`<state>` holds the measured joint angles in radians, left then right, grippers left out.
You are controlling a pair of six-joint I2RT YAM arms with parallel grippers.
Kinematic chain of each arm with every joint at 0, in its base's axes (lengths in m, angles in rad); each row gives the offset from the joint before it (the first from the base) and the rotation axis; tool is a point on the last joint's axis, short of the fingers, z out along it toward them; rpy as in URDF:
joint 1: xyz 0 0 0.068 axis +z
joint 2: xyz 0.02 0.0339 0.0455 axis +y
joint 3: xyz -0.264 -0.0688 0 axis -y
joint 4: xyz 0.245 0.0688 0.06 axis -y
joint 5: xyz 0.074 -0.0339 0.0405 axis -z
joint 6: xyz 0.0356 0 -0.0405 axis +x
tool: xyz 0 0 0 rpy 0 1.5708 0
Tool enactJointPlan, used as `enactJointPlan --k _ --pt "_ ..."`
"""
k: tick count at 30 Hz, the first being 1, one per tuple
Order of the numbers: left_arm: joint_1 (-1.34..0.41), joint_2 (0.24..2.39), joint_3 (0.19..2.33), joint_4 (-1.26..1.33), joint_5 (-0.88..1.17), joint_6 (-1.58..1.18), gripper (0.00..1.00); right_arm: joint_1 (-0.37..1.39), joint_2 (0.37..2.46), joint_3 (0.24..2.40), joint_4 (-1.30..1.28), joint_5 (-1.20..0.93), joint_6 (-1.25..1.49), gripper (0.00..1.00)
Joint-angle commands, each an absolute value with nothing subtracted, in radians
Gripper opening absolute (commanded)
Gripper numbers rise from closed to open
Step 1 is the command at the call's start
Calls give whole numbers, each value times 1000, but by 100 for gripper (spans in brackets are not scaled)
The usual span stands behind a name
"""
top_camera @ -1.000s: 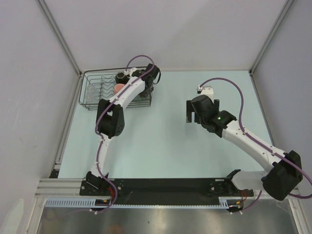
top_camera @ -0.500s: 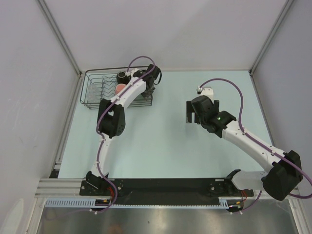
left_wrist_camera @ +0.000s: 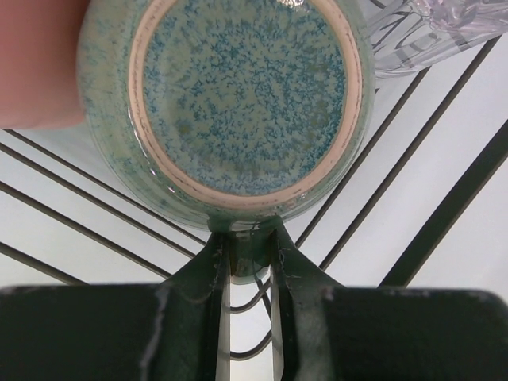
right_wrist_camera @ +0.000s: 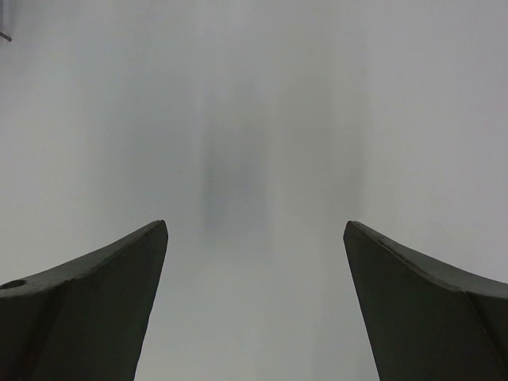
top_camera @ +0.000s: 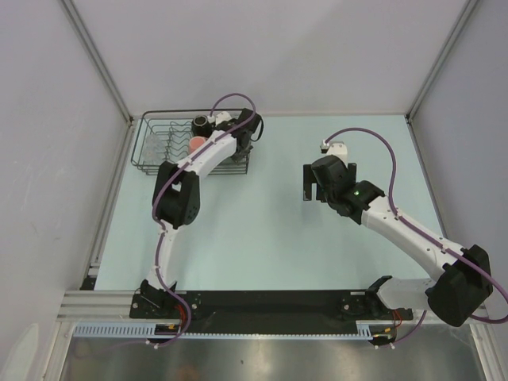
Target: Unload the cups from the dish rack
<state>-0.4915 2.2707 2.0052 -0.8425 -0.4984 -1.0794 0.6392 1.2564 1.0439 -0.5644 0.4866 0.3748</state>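
- Pale green-teal speckled cup [left_wrist_camera: 246, 103]: it sits in the dish rack [top_camera: 134, 151], at the rack's right end. In the left wrist view its round face is turned toward the camera, with rack wires showing behind it. From above it is hidden under the left arm.
- Left gripper [left_wrist_camera: 248, 238]: its two dark fingers are pressed close together, pinching the handle of the green-teal cup between them.
- Pink cup [left_wrist_camera: 36, 63]: close against the green-teal cup's upper left side in the wrist view, also inside the rack.
- Clear glass tumbler [left_wrist_camera: 421, 32]: only partly visible at the top right of the wrist view, inside the rack.
- Small black mug [top_camera: 202, 124]: upright at the rack's far edge, near the left arm's wrist.
- The black wire rack stands in the far left corner of the pale table [top_camera: 262, 230].
- Right gripper [right_wrist_camera: 254, 230]: well apart from the rack, over bare table right of centre, its fingers spread wide with nothing between them.
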Motion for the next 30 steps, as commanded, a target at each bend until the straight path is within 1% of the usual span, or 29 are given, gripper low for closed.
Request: enactJointPlan --k 1,10,30 --pt "-538 2280 1934 -861 -446 -928 0 638 1244 1051 -538 480 397 100" --pt "-552 2215 1933 -839 -506 -847 0 638 1241 1045 -534 477 406 100" --pt "-552 2059 1945 -813 -495 -808 1 646 1243 1042 -523 469 420 100"
